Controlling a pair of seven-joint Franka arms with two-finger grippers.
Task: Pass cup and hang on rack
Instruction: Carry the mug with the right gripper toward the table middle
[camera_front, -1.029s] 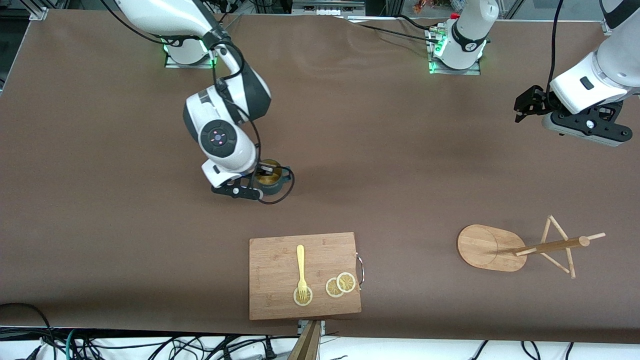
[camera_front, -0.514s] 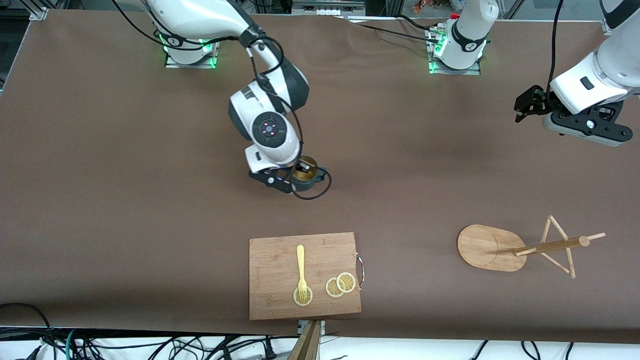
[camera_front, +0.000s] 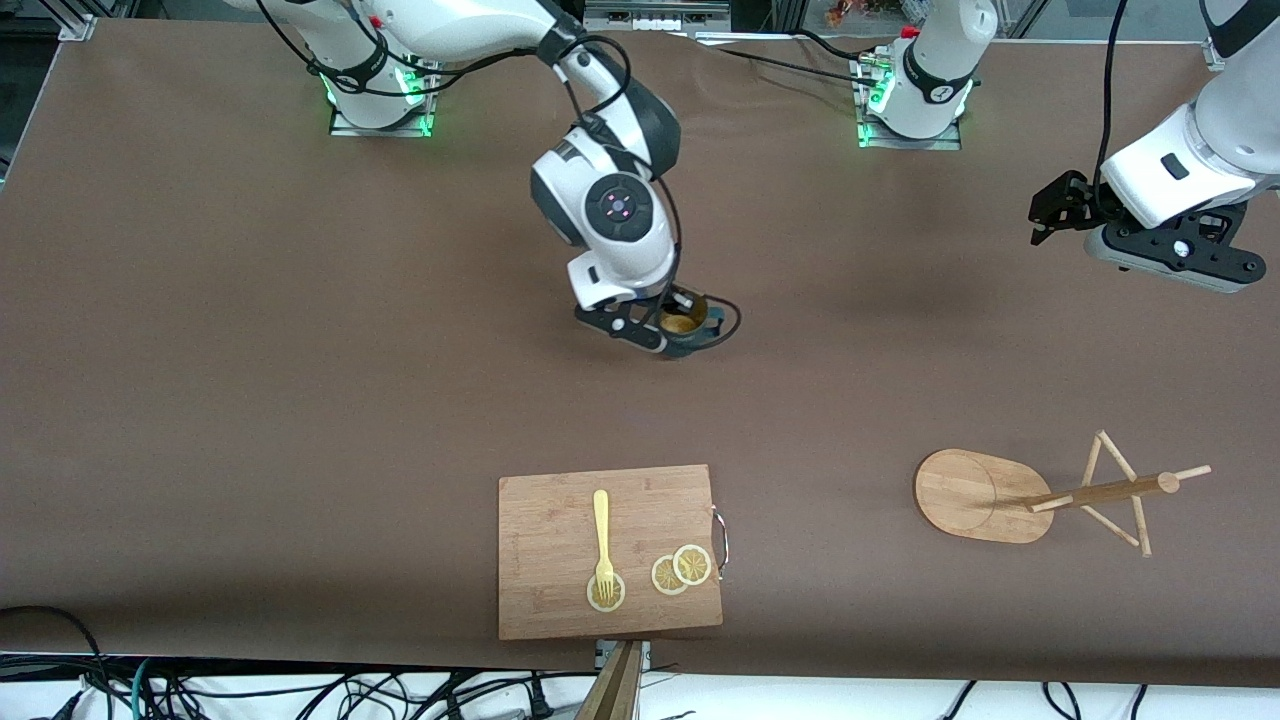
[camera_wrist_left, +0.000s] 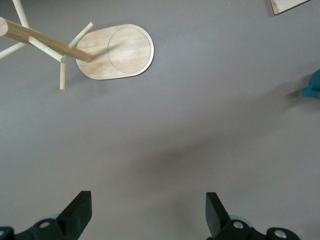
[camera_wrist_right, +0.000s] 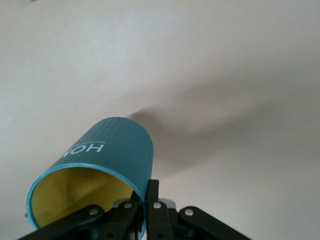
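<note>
My right gripper (camera_front: 668, 322) is shut on the rim of the cup (camera_front: 686, 331), a dark teal mug with a yellow inside, and holds it above the middle of the table. In the right wrist view the cup (camera_wrist_right: 107, 167) shows pale lettering, and one finger is inside the rim, one outside. The rack (camera_front: 1040, 496), a light bamboo mug tree, stands toward the left arm's end; its oval base (camera_wrist_left: 117, 51) shows in the left wrist view. My left gripper (camera_front: 1050, 212) is open and empty, waiting high over the left arm's end; its fingertips (camera_wrist_left: 80, 206) are wide apart.
A wooden cutting board (camera_front: 560, 580) lies near the front edge, with a yellow fork (camera_front: 602, 535) and lemon slices (camera_front: 681, 570) on it. Bare brown table lies between the cup and the rack.
My right arm has carried the cup toward the left arm's end of the table and a little toward the robots' bases. The left arm has not moved.
</note>
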